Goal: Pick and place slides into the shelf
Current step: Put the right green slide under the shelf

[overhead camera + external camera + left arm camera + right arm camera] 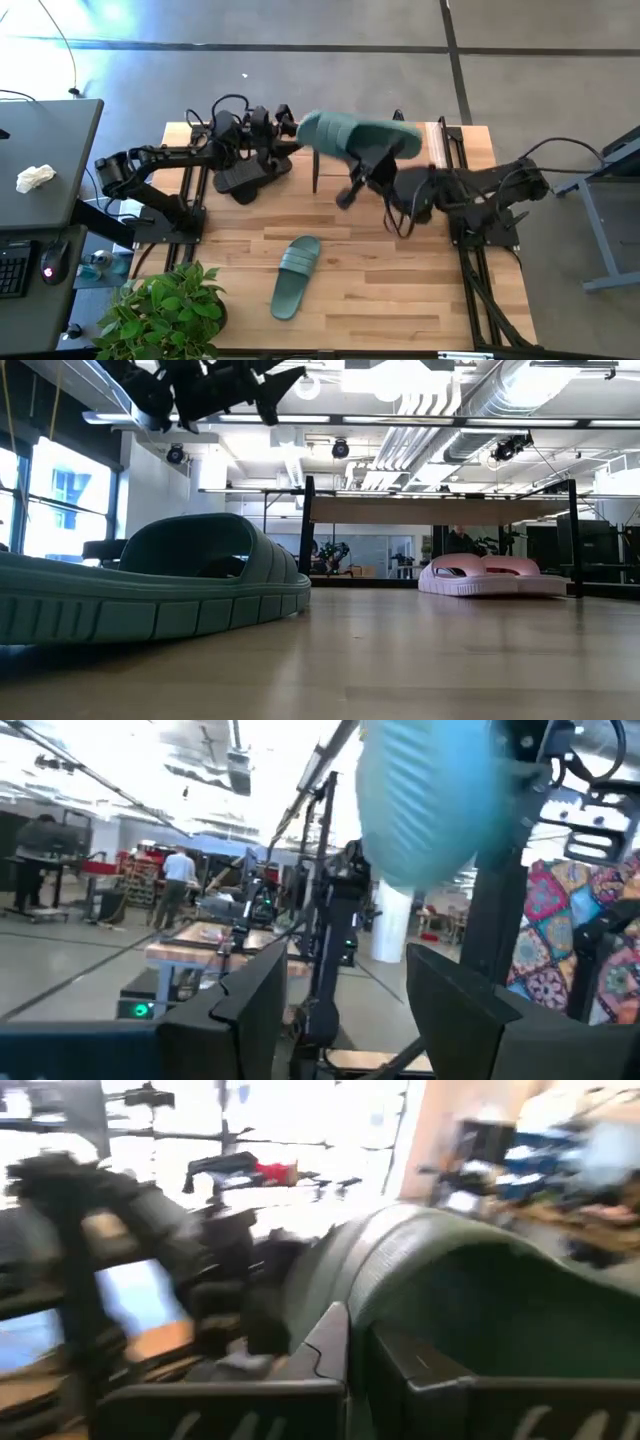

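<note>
Above the tabletop (400, 290): right end effector (372, 168) is gripping a dark green slide (358, 134), fingers pinched on its strap.
Left end effector (290, 135): jaws parted, empty.
Shelf (440, 510): pink pair (492, 576) underneath.
Risk: slide is hanging tilted; thin grip may be slipping, dropping it.

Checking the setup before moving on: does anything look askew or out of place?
Nothing is damaged. One green slide lies alone at an angle on the table, not shelved; its mate hangs in the right gripper above the shelf.
</note>
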You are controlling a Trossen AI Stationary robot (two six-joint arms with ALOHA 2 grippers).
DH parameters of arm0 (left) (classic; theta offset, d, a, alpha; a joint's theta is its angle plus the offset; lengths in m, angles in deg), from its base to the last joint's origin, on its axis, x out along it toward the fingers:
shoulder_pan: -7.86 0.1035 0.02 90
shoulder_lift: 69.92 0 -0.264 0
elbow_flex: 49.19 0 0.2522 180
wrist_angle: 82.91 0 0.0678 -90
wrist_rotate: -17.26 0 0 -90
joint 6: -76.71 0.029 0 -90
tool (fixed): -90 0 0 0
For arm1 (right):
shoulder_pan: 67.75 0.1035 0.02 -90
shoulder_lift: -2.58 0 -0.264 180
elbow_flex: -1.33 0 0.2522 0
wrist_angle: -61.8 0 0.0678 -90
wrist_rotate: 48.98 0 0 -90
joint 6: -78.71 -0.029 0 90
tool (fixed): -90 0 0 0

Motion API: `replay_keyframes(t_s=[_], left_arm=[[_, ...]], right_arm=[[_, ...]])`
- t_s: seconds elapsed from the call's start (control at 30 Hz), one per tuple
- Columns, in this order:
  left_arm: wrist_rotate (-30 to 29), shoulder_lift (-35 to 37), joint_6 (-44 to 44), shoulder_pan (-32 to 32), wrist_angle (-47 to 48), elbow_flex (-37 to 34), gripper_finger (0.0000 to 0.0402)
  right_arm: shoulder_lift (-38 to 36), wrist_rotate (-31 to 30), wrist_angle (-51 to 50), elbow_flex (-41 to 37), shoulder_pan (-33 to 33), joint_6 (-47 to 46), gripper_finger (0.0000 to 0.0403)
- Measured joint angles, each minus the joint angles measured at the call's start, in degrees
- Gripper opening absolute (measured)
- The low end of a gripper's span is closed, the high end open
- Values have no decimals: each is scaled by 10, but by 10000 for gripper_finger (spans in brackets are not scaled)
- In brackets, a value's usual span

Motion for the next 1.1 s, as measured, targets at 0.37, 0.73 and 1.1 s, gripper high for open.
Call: replay_keyframes(t_s=[0.37,0.73,1.1], left_arm=[[-60,0,-15,24,-12,0,193],[-62,0,-37,19,-25,0,193],[-86,-1,-34,16,-22,0,193]], right_arm=[[4,122,424,-154,-116,159,0],[3,108,742,-348,-105,140,0],[3,107,721,-376,-105,77,0]])
